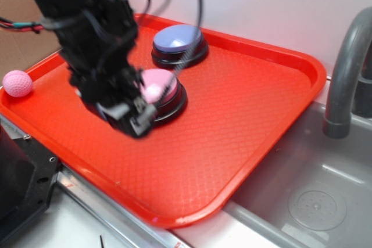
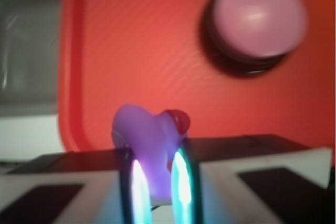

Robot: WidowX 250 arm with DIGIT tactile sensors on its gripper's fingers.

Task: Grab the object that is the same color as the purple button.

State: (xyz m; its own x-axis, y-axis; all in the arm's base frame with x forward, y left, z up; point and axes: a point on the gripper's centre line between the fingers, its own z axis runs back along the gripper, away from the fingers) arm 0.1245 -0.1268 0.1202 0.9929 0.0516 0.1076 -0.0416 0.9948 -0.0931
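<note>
In the wrist view the small purple lumpy object (image 2: 148, 135) sits squeezed between my two glowing fingers, and my gripper (image 2: 156, 174) is shut on it above the red tray (image 2: 131, 51). In the exterior view the gripper (image 1: 135, 121) hangs low over the tray's left part, just in front of the pink button, and the arm hides the object. The purple button (image 1: 177, 39), domed on a black base, stands at the tray's far side.
The pink domed button (image 1: 160, 88) (image 2: 258, 17) sits right behind the gripper. A pink dimpled ball (image 1: 17, 83) rests at the tray's left rim. A grey sink (image 1: 314, 196) and faucet (image 1: 343, 74) lie to the right of the tray (image 1: 244, 114).
</note>
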